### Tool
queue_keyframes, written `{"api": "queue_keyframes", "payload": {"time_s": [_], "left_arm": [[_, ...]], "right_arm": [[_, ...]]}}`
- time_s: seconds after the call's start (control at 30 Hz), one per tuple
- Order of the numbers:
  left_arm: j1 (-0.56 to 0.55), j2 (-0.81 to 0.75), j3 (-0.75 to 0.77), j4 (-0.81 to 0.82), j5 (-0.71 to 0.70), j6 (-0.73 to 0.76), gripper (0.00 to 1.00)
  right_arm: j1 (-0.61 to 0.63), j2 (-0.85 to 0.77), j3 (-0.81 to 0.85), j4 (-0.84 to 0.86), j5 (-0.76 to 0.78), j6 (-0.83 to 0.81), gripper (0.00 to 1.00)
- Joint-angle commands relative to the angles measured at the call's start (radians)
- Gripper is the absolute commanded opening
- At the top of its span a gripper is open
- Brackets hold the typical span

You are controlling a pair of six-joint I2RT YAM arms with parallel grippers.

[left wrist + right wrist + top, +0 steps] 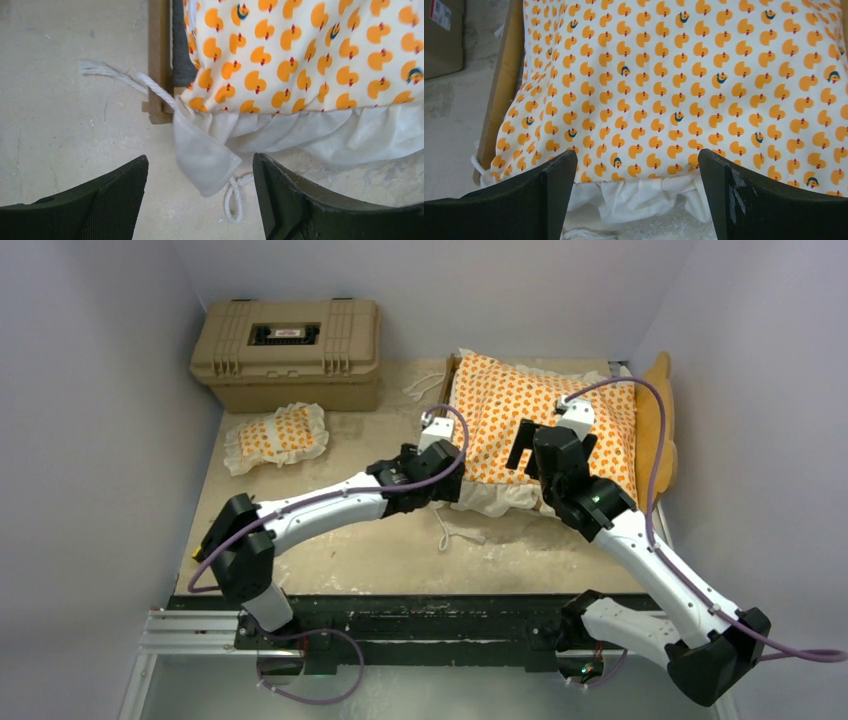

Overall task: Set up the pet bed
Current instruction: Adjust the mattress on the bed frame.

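The orange-patterned mattress cushion (500,405) lies on the light-wood pet bed frame (661,420) at the right of the table. Its white ruffle (205,155) spills over the near edge. The small matching pillow (277,437) lies apart on the left. My left gripper (452,472) hangs open over the cushion's near-left corner, and the ruffle's tip sits loose between its fingers (200,175). My right gripper (535,445) is open above the cushion's near edge (636,172) and holds nothing. In the wrist views the frame's side rail (159,60) shows along the cushion's left edge.
A tan plastic hard case (287,352) stands at the back left, behind the pillow. White cords (112,72) trail from the cushion's corners onto the table (380,540). Walls close in the table on the left, back and right.
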Motion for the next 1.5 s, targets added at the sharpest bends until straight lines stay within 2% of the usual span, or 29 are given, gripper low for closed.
{"api": "queue_keyframes", "payload": {"time_s": [0.0,0.23,0.3,0.33,0.43,0.47,0.73,0.93,1.03,1.13,1.27,1.37,1.47], "left_arm": [[-0.06,0.083,0.036,-0.037,-0.133,-0.095,0.74],[-0.075,0.149,0.023,0.0,-0.185,-0.128,0.67],[-0.08,0.156,0.028,0.005,-0.19,-0.129,0.62],[-0.08,0.156,0.028,0.003,-0.193,-0.128,0.53],[-0.082,0.132,0.02,-0.017,-0.213,-0.13,0.11],[-0.082,0.118,0.012,-0.024,-0.22,-0.131,0.0],[-0.073,-0.022,-0.01,-0.101,-0.277,-0.107,0.0],[0.005,-0.05,-0.015,-0.094,-0.235,-0.053,0.0],[0.043,-0.034,-0.01,-0.073,-0.17,-0.025,0.0],[0.055,-0.03,-0.012,-0.057,-0.15,-0.007,0.0],[0.059,-0.043,-0.041,-0.014,-0.12,0.005,0.0],[0.062,-0.045,-0.061,0.02,-0.087,0.014,0.0],[0.064,-0.038,-0.063,0.039,-0.053,0.02,0.0]], "right_arm": [[-0.014,-0.035,0.021,-0.007,0.077,0.007,0.95],[-0.019,-0.056,-0.013,-0.008,0.053,0.021,0.95],[-0.021,-0.055,-0.017,-0.006,0.049,0.024,0.95],[-0.021,-0.055,-0.019,-0.005,0.048,0.024,0.95],[-0.022,-0.059,-0.019,-0.003,0.049,0.018,0.95],[-0.023,-0.061,-0.019,-0.002,0.05,0.015,0.95],[-0.037,-0.039,-0.019,-0.046,0.015,0.023,0.96],[-0.057,-0.01,0.004,-0.121,-0.057,0.076,0.98],[-0.063,0.01,0.023,-0.183,-0.089,0.136,0.99],[-0.064,0.029,0.01,-0.269,-0.125,0.265,0.98],[-0.064,-0.021,-0.087,-0.285,-0.191,0.42,0.89],[-0.064,-0.057,-0.148,-0.268,-0.179,0.496,0.78],[-0.064,-0.058,-0.171,-0.274,-0.157,0.55,0.72]]}}
